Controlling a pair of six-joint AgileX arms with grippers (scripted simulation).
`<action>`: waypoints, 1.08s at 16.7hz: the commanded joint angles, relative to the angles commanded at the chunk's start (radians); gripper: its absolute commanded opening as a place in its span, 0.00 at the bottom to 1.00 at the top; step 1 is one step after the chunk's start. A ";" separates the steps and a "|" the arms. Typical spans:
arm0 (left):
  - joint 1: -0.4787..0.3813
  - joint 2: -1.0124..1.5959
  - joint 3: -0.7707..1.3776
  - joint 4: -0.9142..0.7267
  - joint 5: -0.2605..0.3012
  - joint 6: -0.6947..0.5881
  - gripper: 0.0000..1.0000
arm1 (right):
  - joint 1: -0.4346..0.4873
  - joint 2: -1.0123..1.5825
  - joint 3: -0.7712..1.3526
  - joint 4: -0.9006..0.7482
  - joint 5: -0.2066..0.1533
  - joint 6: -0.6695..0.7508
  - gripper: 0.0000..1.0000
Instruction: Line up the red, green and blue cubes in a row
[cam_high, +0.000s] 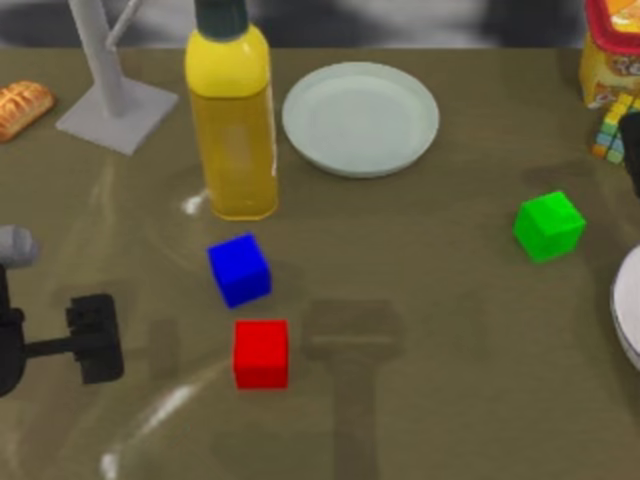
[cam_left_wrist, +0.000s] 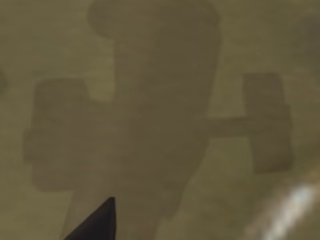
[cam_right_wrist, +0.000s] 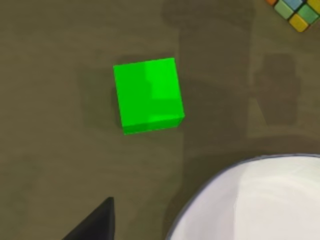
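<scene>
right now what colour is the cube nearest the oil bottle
Deep blue: the blue cube, seen best in the top view.

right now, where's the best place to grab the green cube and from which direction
Come straight down on the green cube and close on two opposite flat side faces. It sits flat on the table, slightly rotated, so turn the right gripper to match its edges. All four sides look free; the puzzle cube and white bowl stand apart from it.
</scene>
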 joint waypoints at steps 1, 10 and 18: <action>0.031 -0.095 -0.066 0.049 0.001 0.033 1.00 | 0.009 0.107 0.084 -0.058 0.001 -0.008 1.00; 0.230 -0.792 -0.447 0.464 0.017 0.302 1.00 | 0.070 0.792 0.682 -0.425 -0.001 -0.059 1.00; 0.258 -0.886 -0.484 0.541 0.022 0.345 1.00 | 0.073 0.874 0.766 -0.467 -0.002 -0.065 1.00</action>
